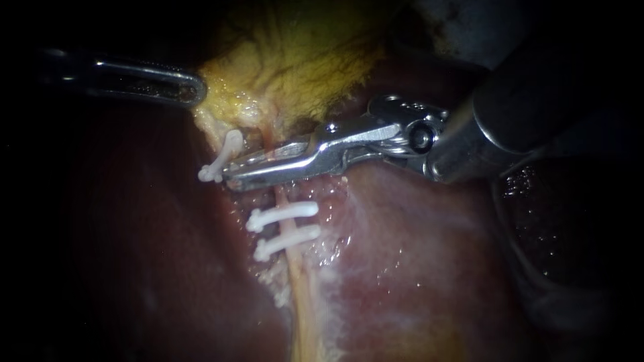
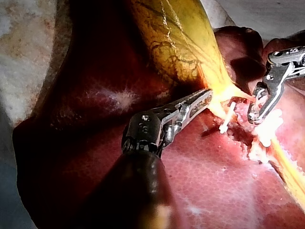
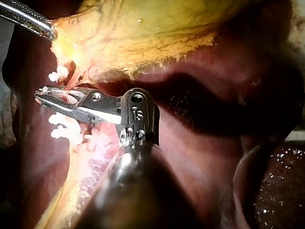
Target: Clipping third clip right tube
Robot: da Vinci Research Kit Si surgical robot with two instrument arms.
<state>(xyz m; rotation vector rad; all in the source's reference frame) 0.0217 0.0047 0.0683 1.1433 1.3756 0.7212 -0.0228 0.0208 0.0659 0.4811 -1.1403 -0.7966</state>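
Note:
A pale yellow tube [image 1: 298,281] runs down from the gallbladder [image 1: 295,60] over the liver [image 1: 436,268]. Two white clips [image 1: 282,214] [image 1: 287,243] cross it. Just above them my right instrument [image 1: 231,175] lies across the tube, and its jaws meet at the tips with the tube between them. In the right wrist view a speck of white shows at the tips of the right instrument [image 3: 40,95]. My left instrument [image 1: 194,90] is shut on the gallbladder's lower yellow edge, and in its own wrist view the left instrument [image 2: 205,95] has its jaws on that same yellow tissue.
Another white clip [image 1: 220,161] sits on a thin strand left of the tube, just beyond the right instrument's tips. Dark red liver surrounds the site. The right instrument's thick shaft [image 1: 523,100] fills the upper right.

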